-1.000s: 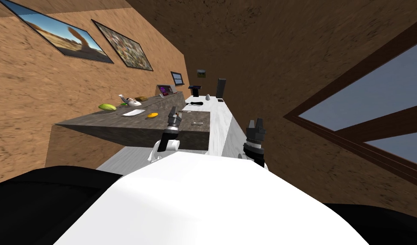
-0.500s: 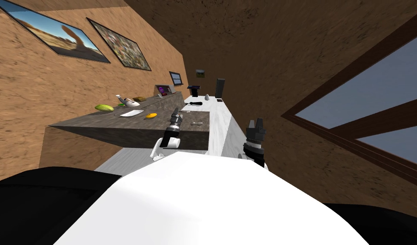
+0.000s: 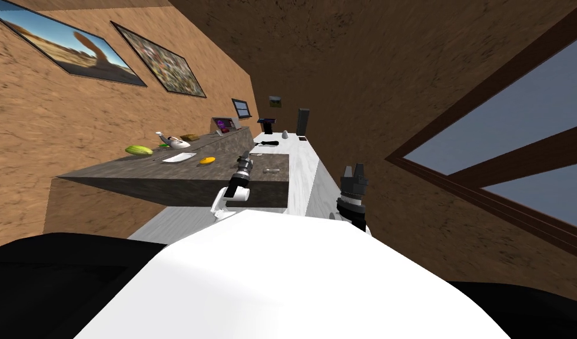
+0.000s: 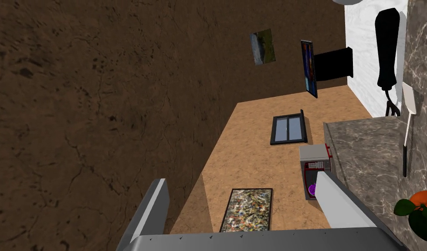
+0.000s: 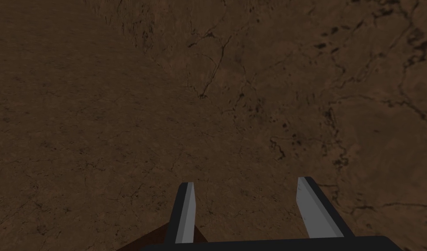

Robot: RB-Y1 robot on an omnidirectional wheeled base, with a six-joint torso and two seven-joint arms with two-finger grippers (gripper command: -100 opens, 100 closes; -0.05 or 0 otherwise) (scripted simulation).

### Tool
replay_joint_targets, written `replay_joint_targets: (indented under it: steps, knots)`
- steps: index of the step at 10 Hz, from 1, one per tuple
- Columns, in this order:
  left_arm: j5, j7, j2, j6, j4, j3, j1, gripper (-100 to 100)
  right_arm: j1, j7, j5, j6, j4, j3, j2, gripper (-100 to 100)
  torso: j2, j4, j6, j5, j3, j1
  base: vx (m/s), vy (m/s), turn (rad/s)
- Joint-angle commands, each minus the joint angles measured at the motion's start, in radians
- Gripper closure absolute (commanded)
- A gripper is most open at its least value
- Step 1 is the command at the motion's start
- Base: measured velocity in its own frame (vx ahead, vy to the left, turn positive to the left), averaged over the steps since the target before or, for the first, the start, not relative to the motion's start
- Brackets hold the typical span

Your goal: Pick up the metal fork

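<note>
The left gripper (image 3: pixel 244 157), its 2 fingers apart, has edged right over the counter (image 3: pixel 134 176), nearer the fork (image 3: pixel 272 170) lying just right of it. The right gripper (image 3: pixel 352 167), fingers spread too, has stayed put.

On the raised counter (image 3: pixel 163 176) lie, left to right, an oval fruit (image 3: pixel 139 150), a plate (image 3: pixel 178 157), a round fruit (image 3: pixel 208 159) and, near the right edge, the fork (image 3: pixel 272 171). The left gripper (image 3: pixel 244 160) hangs between the last two. A long counter (image 3: pixel 302 170) runs along the right, with a handled tool (image 3: pixel 268 143) on it farther off.
</note>
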Motion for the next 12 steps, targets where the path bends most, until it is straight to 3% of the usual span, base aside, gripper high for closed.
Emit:
replay_joint_targets:
  steps: [1, 4, 5, 7, 8, 10, 11, 12]
  knots:
    - [-0.015, -0.005, -0.001, 0.050, 0.035, 0.013, -0.034, -100, 0.000, 0.000, 0.000, 0.000, 0.000, 0.000, 0.000, 0, 0.000, 0.000, 0.000, 0.000, 0.000, 0.000, -0.015, 0.002, -0.060]
    - [-0.015, -0.005, -0.001, 0.100, 0.035, 0.013, -0.034, -100, 0.000, 0.000, 0.000, 0.000, 0.000, 0.000, 0.000, 0, 0.000, 0.000, 0.000, 0.000, 0.000, 0.000, -0.007, 0.001, -0.012]
    - [-0.027, -0.010, 0.000, 0.140, 0.067, 0.027, -0.070, -100, 0.000, 0.000, 0.000, 0.000, 0.000, 0.000, 0.000, 0, 0.000, 0.000, 0.000, 0.000, 0.000, 0.000, -0.008, -0.001, -0.077]
    - [-0.027, -0.010, 0.000, 0.177, 0.067, 0.027, -0.070, -100, 0.000, 0.000, 0.000, 0.000, 0.000, 0.000, 0.000, 0, 0.000, 0.000, 0.000, 0.000, 0.000, 0.000, -0.008, 0.003, -0.018]
    - [-0.041, -0.016, 0.000, 0.214, 0.101, 0.043, -0.107, -100, 0.000, 0.000, 0.000, 0.000, 0.000, 0.000, 0.000, 0, 0.000, 0.000, 0.000, 0.000, 0.000, 0.000, -0.011, -0.001, -0.067]
    - [-0.041, -0.016, 0.000, 0.256, 0.101, 0.043, -0.107, -100, 0.000, 0.000, 0.000, 0.000, 0.000, 0.000, 0.000, 0, 0.000, 0.000, 0.000, 0.000, 0.000, 0.000, -0.009, 0.001, -0.021]
    - [-0.055, -0.022, -0.001, 0.290, 0.137, 0.061, -0.145, -100, 0.000, 0.000, 0.000, 0.000, 0.000, 0.000, 0.000, 0, 0.000, 0.000, 0.000, 0.000, 0.000, 0.000, -0.008, -0.002, -0.066]
    - [-0.055, -0.022, -0.001, 0.320, 0.137, 0.061, -0.145, -100, 0.000, 0.000, 0.000, 0.000, 0.000, 0.000, 0.000, 0, 0.000, 0.000, 0.000, 0.000, 0.000, 0.000, -0.008, 0.001, -0.048]
